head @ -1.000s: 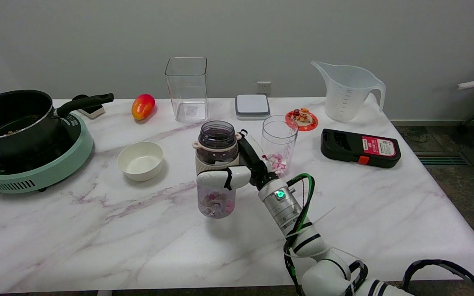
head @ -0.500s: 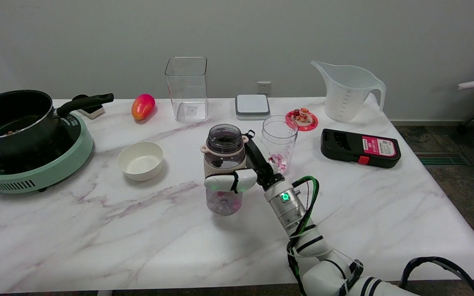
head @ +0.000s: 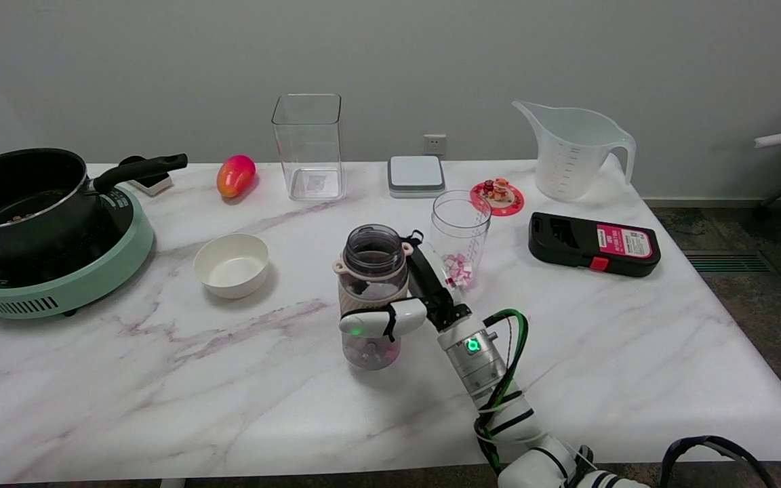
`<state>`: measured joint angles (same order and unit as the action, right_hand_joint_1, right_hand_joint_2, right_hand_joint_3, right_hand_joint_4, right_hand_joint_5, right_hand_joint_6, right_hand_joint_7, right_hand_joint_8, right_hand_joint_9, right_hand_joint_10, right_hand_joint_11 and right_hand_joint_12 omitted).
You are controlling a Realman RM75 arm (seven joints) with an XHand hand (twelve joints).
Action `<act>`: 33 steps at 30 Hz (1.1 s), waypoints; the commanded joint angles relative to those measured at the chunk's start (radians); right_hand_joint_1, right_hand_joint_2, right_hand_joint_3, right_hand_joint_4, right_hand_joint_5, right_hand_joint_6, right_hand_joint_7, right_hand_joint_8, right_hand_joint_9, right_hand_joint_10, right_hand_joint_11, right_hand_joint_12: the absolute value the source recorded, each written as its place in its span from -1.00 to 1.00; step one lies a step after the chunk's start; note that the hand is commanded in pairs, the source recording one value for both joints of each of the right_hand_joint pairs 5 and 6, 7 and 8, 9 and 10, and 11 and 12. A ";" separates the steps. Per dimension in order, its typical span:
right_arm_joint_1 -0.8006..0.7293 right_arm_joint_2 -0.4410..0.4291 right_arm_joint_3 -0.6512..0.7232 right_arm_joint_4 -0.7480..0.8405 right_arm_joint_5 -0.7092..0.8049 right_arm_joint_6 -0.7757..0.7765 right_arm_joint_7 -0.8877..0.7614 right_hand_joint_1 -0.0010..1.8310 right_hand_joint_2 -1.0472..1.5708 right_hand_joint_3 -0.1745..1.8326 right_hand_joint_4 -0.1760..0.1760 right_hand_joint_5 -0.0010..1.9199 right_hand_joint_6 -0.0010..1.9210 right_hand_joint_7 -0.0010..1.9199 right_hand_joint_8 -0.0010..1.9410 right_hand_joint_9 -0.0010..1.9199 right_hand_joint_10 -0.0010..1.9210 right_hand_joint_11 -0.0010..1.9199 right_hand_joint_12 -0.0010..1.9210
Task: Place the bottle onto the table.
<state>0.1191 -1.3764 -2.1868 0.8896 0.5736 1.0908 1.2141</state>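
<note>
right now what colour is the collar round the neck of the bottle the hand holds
Pale pink-beige, ringing the bottle just under its open mouth; the head view shows it best.

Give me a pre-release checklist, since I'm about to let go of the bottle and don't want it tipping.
1. Grip: right hand wraps the bottle at mid-body. Ok.
2. Bottle upright: mouth faces up. Ok.
3. Base on the table: looks very low, but contact is unclear from this view. Cannot tell.
4. Landing spot: bare marble around the base. Ok.
5. Neighbours: clear cup stands close behind the hand; open and withdraw carefully. Not ok.
6. Bowl well to the left. Ok.
</note>
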 commanded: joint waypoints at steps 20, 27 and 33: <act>0.080 -0.069 0.005 -0.282 -0.085 0.214 0.079 0.26 1.00 -0.58 0.00 0.76 0.76 0.81 0.79 0.74 0.74 0.58 0.58; 0.090 -0.067 0.007 -0.311 -0.086 0.231 0.081 0.26 1.00 -0.58 0.00 0.76 0.76 0.81 0.79 0.74 0.74 0.58 0.58; 0.092 -0.061 0.007 -0.314 -0.086 0.232 0.101 0.23 1.00 -0.44 0.00 0.69 0.69 0.80 0.78 0.73 0.73 0.57 0.57</act>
<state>0.1889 -1.4368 -2.1829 0.6387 0.4954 1.2833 1.2809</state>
